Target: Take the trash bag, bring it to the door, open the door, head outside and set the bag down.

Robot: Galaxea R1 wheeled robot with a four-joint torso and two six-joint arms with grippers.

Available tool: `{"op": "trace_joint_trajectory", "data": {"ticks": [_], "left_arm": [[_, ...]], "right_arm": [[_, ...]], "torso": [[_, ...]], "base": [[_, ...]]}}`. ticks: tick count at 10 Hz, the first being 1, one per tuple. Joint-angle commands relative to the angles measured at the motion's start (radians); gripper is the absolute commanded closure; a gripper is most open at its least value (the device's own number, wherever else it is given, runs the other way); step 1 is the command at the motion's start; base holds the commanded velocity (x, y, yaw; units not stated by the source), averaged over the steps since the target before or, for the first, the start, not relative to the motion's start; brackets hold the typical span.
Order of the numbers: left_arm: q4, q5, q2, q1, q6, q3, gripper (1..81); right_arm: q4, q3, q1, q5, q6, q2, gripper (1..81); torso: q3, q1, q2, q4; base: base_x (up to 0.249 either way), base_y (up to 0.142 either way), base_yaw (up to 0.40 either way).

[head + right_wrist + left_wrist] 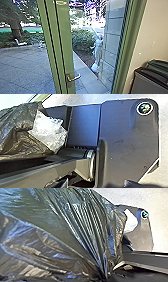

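Well, to the head view first, where the handle (74, 78) juts from the green door (65, 45); it could snag thin plastic and rip it, while a wide swing might clip the bin (150, 80); over to the left wrist view, and the trash bag (82, 225) looms close, dark, glossy, sharply pleated; whether either gripper is open or clamped on it can't be told; in the right wrist view it's wrinkled, beside the robot's plate (125, 144); any loose grip risks a drop.
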Motion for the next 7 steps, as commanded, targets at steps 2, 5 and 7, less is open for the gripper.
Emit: {"op": "trace_joint_trajectory", "data": {"ticks": [2,5,7], "left_arm": [[0.0,0.064,-0.003,-0.047,0.002,0.004,81.1],[0.001,0.064,0.0,-0.047,0.002,0.004,81.1],[0.003,0.064,0.001,-0.047,0.002,0.004,81.1]], "right_arm": [[-0.015,0.009,0.042,-0.067,-0.015,0.022,1.0],[-0.015,0.009,0.041,-0.067,-0.015,0.022,1.0],[-0.015,0.009,0.041,-0.067,-0.015,0.022,1.0]], "torso": [[0.0,0.0,0.0,0.0],[0.0,0.001,0.001,0.0],[0.0,-0.001,0.0,0.0]], "base": [[0.165,-0.083,0.0],[0.117,0.0,0.0],[0.108,0.0,0.0]]}}
